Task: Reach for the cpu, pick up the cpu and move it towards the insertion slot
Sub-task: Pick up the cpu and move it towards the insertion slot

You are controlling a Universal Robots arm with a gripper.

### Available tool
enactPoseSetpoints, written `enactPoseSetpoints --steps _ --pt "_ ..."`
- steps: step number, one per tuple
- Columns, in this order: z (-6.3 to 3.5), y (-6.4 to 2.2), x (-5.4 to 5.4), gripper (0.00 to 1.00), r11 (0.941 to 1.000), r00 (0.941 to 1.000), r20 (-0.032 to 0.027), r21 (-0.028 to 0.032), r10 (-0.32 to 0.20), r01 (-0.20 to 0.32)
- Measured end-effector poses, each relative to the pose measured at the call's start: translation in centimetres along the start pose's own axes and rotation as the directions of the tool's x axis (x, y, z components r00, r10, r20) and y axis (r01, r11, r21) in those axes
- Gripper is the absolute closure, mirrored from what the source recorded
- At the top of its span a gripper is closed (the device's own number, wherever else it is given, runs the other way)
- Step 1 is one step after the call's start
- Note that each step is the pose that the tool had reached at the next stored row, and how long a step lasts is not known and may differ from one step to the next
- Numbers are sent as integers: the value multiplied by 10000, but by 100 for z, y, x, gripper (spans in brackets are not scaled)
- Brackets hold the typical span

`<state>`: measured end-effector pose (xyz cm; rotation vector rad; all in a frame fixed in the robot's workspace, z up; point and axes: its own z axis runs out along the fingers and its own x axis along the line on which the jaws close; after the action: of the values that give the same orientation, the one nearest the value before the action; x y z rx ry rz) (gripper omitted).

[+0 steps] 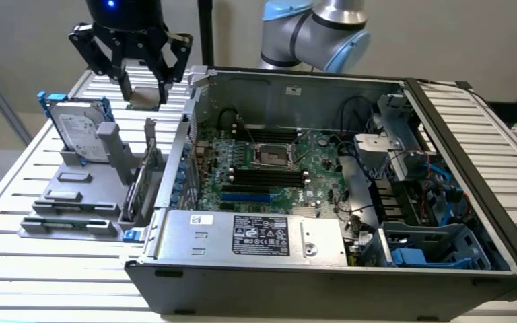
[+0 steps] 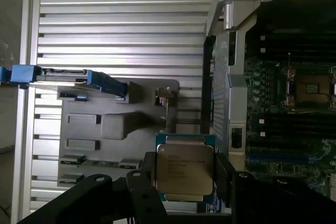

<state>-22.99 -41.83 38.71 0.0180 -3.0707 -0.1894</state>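
Note:
My gripper hangs above the slatted table, at the exterior view's left of the open computer case, shut on the cpu. In the wrist view the cpu shows its silver-grey top with printed text, clamped at two opposite edges between the black fingers of the gripper. The insertion slot is a silvery frame round a dark centre on the green motherboard, some way to the exterior view's right of the gripper. It also shows inside the case in the wrist view.
A grey parts holder below the gripper carries an upright hard drive with blue rails. The case's raised side wall stands between gripper and motherboard. Memory slots, a power supply and cables surround the socket.

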Motion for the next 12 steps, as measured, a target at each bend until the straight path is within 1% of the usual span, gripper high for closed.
enactPoseSetpoints --steps 3,12 --pt "-9 -1 -139 45 10000 10000 0 -10 -1 1" --pt "-21 8 -546 45 10000 10000 0 -8 -1 1"
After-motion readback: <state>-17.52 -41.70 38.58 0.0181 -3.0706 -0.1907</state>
